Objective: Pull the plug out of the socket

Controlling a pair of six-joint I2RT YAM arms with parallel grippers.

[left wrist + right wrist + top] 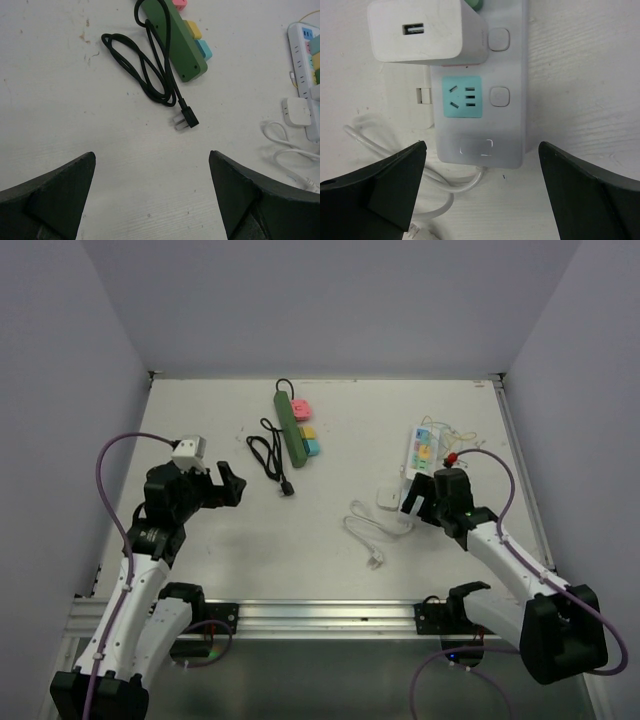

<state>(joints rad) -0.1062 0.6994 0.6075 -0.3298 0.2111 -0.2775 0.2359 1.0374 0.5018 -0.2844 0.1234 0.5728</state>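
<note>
A white power strip [420, 450] lies at the right of the table. In the right wrist view a white USB charger plug [427, 32] sits in the strip [507, 125], just beyond an empty teal socket [463, 97]. My right gripper [482, 165] is open and empty. It hovers over the strip's near end, where the cord leaves, short of the plug, and it shows in the top view [422, 496]. My left gripper [228, 485] is open and empty over bare table at the left; in its own view [152, 170] nothing lies between the fingers.
A green power strip [290, 425] with pink, yellow and blue plugs lies at the back centre. Its black cable [266, 455] ends in a loose black plug [186, 119]. A white adapter [388, 498] and coiled white cable [372, 532] lie left of the white strip.
</note>
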